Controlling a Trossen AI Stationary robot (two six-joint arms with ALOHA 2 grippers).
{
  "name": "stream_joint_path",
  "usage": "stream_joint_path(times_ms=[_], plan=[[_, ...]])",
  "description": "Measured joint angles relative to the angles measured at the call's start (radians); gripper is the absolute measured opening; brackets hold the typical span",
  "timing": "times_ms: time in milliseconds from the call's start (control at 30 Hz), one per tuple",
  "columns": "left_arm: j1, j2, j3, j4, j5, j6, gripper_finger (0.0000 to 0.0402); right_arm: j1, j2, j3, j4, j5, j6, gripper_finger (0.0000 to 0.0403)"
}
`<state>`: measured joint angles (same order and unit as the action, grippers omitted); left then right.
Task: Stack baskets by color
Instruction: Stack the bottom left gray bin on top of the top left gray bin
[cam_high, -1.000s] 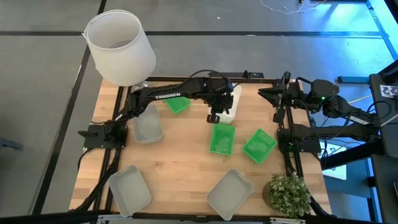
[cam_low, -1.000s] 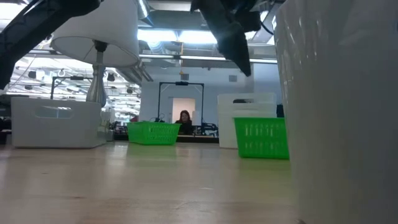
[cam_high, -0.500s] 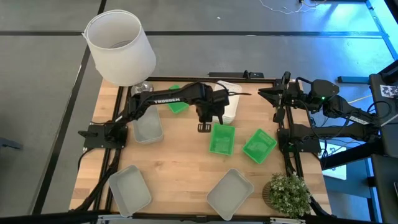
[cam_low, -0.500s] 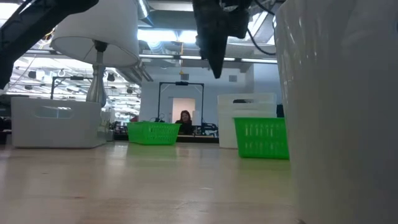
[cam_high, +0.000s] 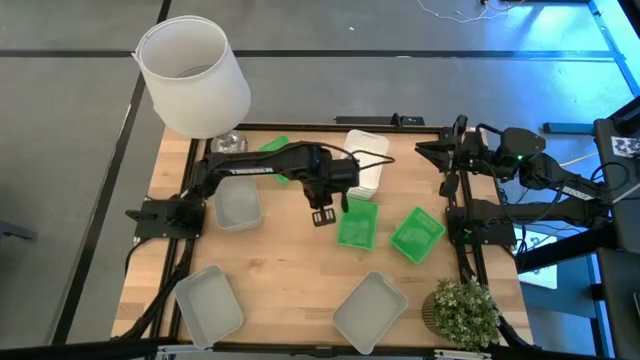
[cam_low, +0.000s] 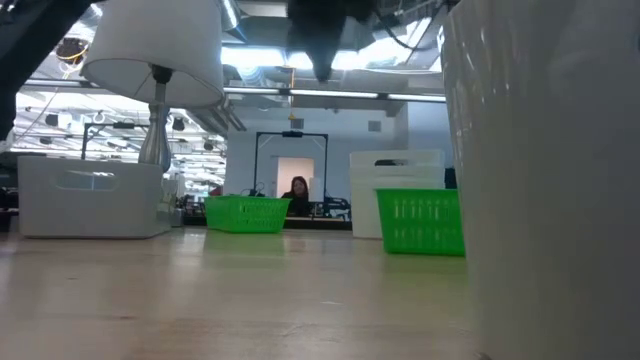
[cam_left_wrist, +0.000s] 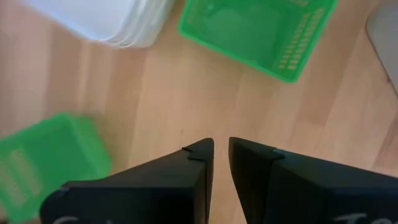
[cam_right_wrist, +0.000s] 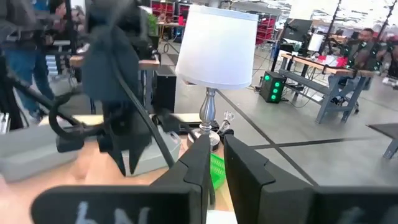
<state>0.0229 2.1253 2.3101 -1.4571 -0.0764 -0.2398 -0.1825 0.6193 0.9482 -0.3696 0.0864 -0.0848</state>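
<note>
Three green baskets rest on the wooden table: one at the middle (cam_high: 357, 223), one to its right (cam_high: 416, 235), and one at the far edge (cam_high: 275, 145), partly under my left arm. A white stack (cam_high: 365, 175) sits at the far middle. Grey baskets lie at left (cam_high: 238, 205), near left (cam_high: 208, 303) and near middle (cam_high: 370, 310). My left gripper (cam_high: 322, 215) hangs above bare wood just left of the middle green basket (cam_left_wrist: 258, 34), pointing steeply down, shut and holding nothing (cam_left_wrist: 221, 149). My right gripper (cam_high: 425, 150) waits at the far right, shut (cam_right_wrist: 216, 146).
A lamp with a large white shade (cam_high: 190, 75) stands at the far left corner. A small potted plant (cam_high: 463, 312) is at the near right corner. Bare wood lies between the near grey baskets and the green ones. People show in the room beyond the table.
My left gripper has left the white stack and gone toward the table's near and left edges, rising a little. It has rolled about its own axis and tipped more steeply down. It carries nothing. No basket has moved.
</note>
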Motion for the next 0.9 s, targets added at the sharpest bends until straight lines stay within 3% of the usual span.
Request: stream_joint_path(times_ms=[133, 367, 733, 900], plan=[[-0.044, -0.035, 0.000, -0.077, -0.069, -0.100, 0.0041, 0.000, 0.000, 0.000, 0.031, -0.001, 0.029, 0.0048], [-0.141, -0.132, -0.005, -0.114, -0.090, -0.191, 0.0041, 0.001, 0.000, 0.000, 0.071, -0.014, 0.029, 0.0048], [-0.366, -0.266, -0.005, -0.115, -0.097, -0.301, 0.0041, 0.003, 0.014, 0.000, 0.050, -0.316, -0.025, 0.0048], [-0.490, -0.299, -0.005, -0.114, -0.098, -0.350, 0.0041, 0.002, 0.038, 0.000, 0.041, -0.351, -0.037, 0.0048]])
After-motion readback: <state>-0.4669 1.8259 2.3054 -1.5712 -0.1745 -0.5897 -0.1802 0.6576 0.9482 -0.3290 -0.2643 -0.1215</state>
